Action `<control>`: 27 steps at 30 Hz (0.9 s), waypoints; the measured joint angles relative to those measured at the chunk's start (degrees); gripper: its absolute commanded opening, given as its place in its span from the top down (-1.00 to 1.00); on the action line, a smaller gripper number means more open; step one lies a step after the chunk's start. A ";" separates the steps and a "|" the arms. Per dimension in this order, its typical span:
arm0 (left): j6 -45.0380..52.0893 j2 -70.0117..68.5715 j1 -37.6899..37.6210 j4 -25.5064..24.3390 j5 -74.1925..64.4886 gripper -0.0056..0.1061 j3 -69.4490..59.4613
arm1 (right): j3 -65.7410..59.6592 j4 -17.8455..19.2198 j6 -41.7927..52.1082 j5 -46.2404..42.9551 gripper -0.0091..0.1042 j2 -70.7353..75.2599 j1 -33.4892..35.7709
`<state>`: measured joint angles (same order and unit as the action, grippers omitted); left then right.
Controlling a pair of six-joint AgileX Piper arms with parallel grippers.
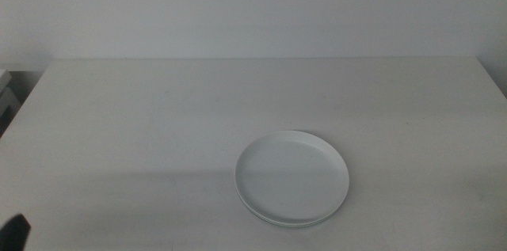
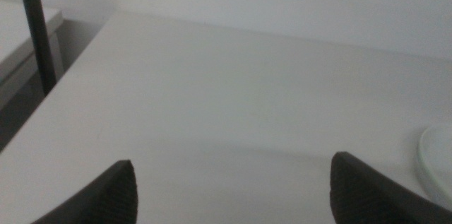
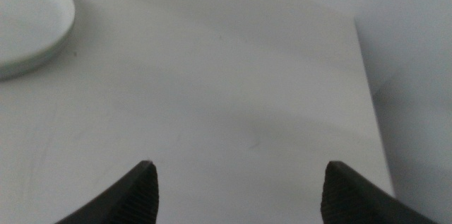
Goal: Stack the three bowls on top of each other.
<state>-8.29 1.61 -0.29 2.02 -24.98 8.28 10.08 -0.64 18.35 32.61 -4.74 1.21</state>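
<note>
We note the broad white table (image 1: 158, 116) first. On it, near the front and right of centre in the middle view, sits one stack of shallow round plate-like bowls (image 1: 291, 177), pale mint-white on top, a second rim showing beneath; we cannot count a third. We judge stacking done or nearly so, leaving only retreat or a check. Left gripper (image 2: 233, 189) and right gripper (image 3: 240, 189) hover apart-jawed and empty, well clear of the stack.
</note>
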 measured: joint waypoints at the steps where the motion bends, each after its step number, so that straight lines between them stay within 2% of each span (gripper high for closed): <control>1: 0.00 -0.93 0.00 0.00 0.06 -0.71 -1.24 | -1.30 0.00 0.00 -0.15 -0.23 0.82 0.00; 8: 0.00 -2.38 0.00 -0.15 0.11 -0.71 -8.00 | -9.78 0.26 0.65 -2.89 -0.23 5.25 0.00; 14: -0.05 -2.38 0.05 -2.02 2.43 -0.71 -9.61 | -10.63 -0.60 1.31 -6.57 -0.23 5.31 0.00; 27: -0.05 -2.38 0.05 -2.02 3.32 -0.71 -9.81 | -11.57 -1.06 1.32 -11.89 -0.23 5.31 0.00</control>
